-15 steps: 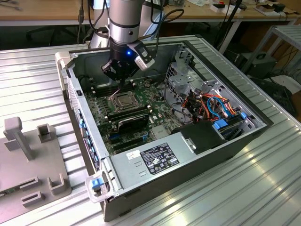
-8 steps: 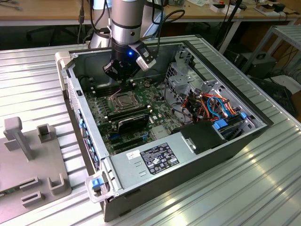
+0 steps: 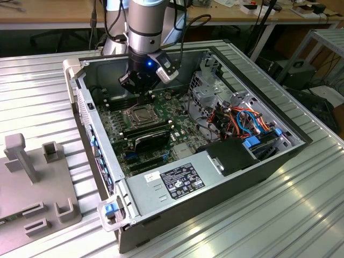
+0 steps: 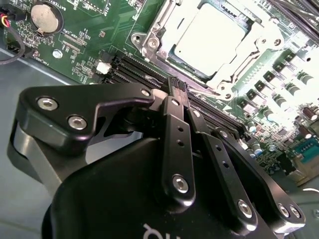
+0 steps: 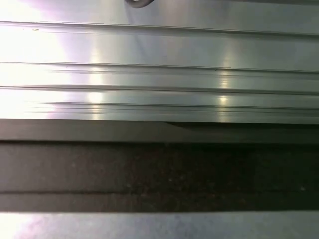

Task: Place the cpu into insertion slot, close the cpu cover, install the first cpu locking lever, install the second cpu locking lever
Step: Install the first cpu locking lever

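In the second wrist view the cpu (image 4: 209,37) lies flat in the insertion slot, its pale metal top showing through the window of the cpu cover (image 4: 155,31), which is folded down over it. A thin metal locking lever (image 4: 212,91) runs along the socket's near edge. My gripper (image 4: 178,88) is shut, its black fingertips right at that lever; whether they pinch it or only touch it I cannot tell. In the exterior view the gripper (image 3: 144,95) hangs just behind the insertion slot (image 3: 137,114) on the green board inside the open computer case.
Long black memory slots (image 4: 127,67) run beside the socket, with a coin battery (image 4: 46,15) further off. The case walls (image 3: 88,115), drive cage (image 3: 207,80), cable bundle (image 3: 244,118) and power supply (image 3: 172,183) hem in the board. A grey fixture (image 3: 32,177) sits outside on the ribbed table (image 5: 159,74).
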Robot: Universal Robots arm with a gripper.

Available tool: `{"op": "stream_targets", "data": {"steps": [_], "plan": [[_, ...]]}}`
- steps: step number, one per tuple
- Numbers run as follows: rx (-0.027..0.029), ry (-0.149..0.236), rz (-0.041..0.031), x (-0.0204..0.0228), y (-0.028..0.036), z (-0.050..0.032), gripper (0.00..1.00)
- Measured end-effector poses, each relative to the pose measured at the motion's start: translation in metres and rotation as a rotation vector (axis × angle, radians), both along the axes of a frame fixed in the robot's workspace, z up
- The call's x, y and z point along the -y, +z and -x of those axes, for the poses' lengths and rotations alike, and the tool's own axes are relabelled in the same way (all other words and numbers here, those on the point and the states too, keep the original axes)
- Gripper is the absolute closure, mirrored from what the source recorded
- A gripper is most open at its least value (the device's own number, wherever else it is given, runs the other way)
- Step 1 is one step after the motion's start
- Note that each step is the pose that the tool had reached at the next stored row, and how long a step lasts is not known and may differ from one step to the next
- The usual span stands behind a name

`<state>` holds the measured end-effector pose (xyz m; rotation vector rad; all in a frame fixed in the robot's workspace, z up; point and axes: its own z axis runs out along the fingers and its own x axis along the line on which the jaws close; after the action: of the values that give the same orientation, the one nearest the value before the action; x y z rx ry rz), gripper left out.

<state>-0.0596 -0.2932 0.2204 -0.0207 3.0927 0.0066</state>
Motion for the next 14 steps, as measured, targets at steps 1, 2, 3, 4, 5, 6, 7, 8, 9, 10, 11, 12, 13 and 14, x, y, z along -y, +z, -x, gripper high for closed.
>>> {"op": "stream_targets", "data": {"steps": [1,2,3,4,5,6,7,8,9,10,11,12,13,14], "plan": [[0.0,0.0,0.0,0.0,-0.0008,-0.0005,0.89],[0.0,0.0,-0.0001,0.0,-0.0017,-0.001,0.89],[0.0,0.0,0.0,0.0,-0.0028,-0.0019,0.89],[0.0,0.0,0.0,0.0,-0.0036,-0.0027,0.89],[0.0,0.0,0.0,0.0,-0.0042,-0.0034,0.89],[0.0001,0.0,0.0,-0.0001,-0.0049,-0.0042,0.89],[0.0,0.0,0.0,-0.0001,-0.0056,-0.0048,0.89],[0.0002,0.0,0.0,-0.0001,-0.0062,-0.0051,0.89],[0.0,0.0,0.0,-0.0001,-0.0078,-0.0055,0.89],[0.0,0.0,0.0,-0.0001,-0.0092,-0.0059,0.89],[0.0,0.0,0.0,-0.0002,-0.0104,-0.0062,0.89],[0.0001,0.0,0.0001,-0.0001,-0.0106,-0.0063,0.89],[0.0,0.0,0.0002,-0.0001,-0.0107,-0.0063,0.89],[0.0,0.0,0.0,-0.0002,-0.0111,-0.0064,0.89]]}}
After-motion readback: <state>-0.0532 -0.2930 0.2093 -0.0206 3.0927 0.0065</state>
